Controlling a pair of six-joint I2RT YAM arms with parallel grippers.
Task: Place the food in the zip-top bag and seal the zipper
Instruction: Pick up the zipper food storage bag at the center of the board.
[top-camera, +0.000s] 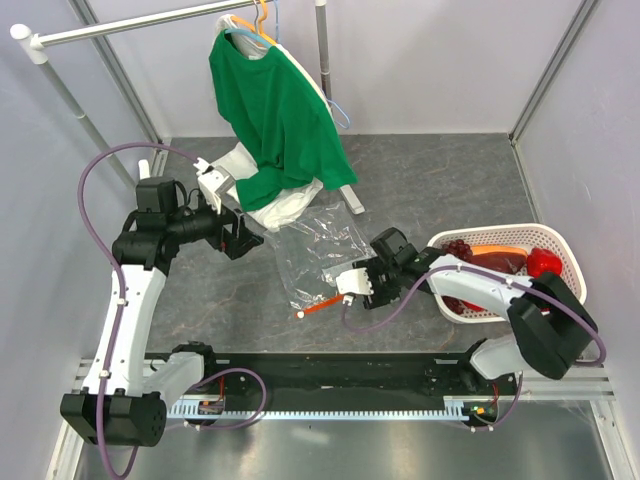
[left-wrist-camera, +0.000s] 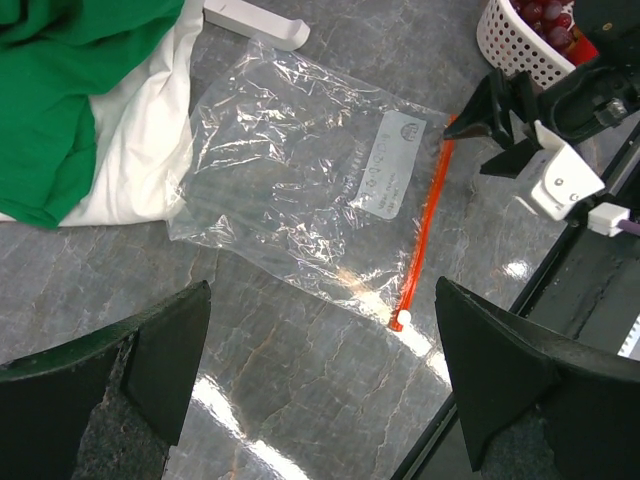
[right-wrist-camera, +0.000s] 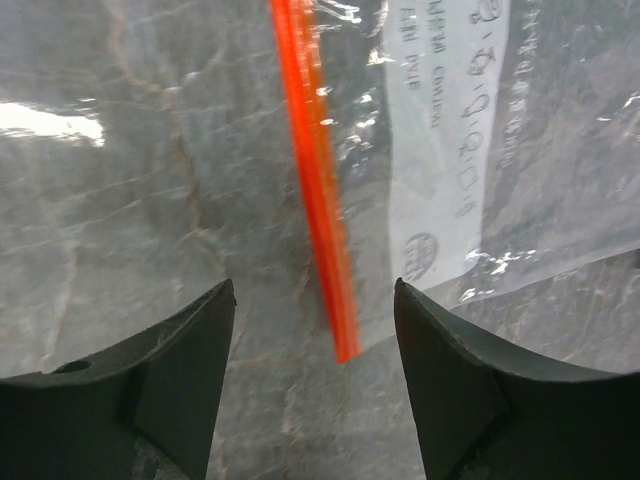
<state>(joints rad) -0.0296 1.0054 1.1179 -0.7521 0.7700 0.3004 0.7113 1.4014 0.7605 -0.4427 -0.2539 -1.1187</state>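
The clear zip-top bag (top-camera: 322, 252) lies flat and empty on the grey table, white label up (left-wrist-camera: 390, 165). Its orange-red zipper (left-wrist-camera: 425, 230) runs along the near edge, with the white slider knob (left-wrist-camera: 397, 321) at the left end. My right gripper (right-wrist-camera: 315, 300) is open, low over the zipper's right end (right-wrist-camera: 318, 200), one finger on each side; it shows in the top view (top-camera: 350, 287). My left gripper (top-camera: 256, 240) is open and empty, above the table at the bag's far-left corner. The food sits in the basket: grapes (top-camera: 458, 247), red fruits (top-camera: 543, 262).
The white slotted basket (top-camera: 500, 314) stands at the right, behind my right arm. A white cloth bundle (top-camera: 283, 207) and a green shirt (top-camera: 275, 110) on a hanger lie just behind the bag. A white bar (top-camera: 351, 197) lies beside them.
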